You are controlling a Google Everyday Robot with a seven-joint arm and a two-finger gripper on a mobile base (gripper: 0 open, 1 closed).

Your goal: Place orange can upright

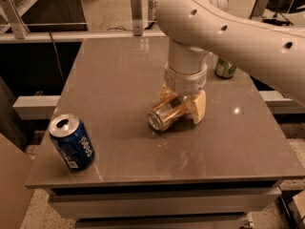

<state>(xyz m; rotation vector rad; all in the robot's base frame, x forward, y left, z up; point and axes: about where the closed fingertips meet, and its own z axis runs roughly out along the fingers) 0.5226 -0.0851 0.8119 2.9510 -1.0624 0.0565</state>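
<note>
The gripper (181, 108) is closing its jaws on the orange can (164, 115), which lies between them with its long axis near-horizontal and a silver end jutting out sideways.

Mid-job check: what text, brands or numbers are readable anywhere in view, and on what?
On the blue can: pale side marking, reading 'Pepsi'.
On the orange can, lying on its side between the jaws at the middle of the table: no legible text.
On the green can: label too blurred.
Nothing else readable.
</note>
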